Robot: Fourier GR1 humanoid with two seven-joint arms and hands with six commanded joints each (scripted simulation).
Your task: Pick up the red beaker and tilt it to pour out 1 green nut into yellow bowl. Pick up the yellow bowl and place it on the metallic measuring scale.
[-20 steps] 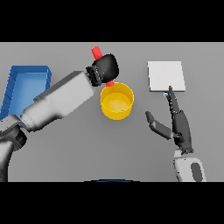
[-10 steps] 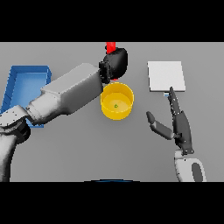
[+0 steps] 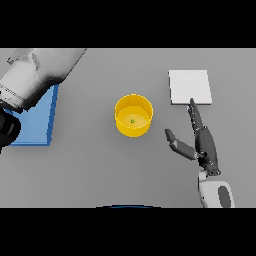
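The left arm (image 3: 42, 75) has swung away from above the yellow bowl (image 3: 133, 115) and now lies across the upper left corner of the head view, over the blue tray (image 3: 39, 122). Half a second ago its hand held the red beaker just above the bowl; now neither the left hand nor the beaker shows anywhere, so the state of its fingers cannot be told. The yellow bowl stands uncovered at the middle of the grey table (image 3: 100, 170), in the same spot as before, and one small green nut (image 3: 132, 120) lies on its floor. The metallic measuring scale (image 3: 189, 87) sits to the right of the bowl and apart from it, unchanged. The right hand (image 3: 202, 145) stays below the scale, fingers straight and thumb spread out, holding nothing, its longest fingertip reaching the scale's near edge.
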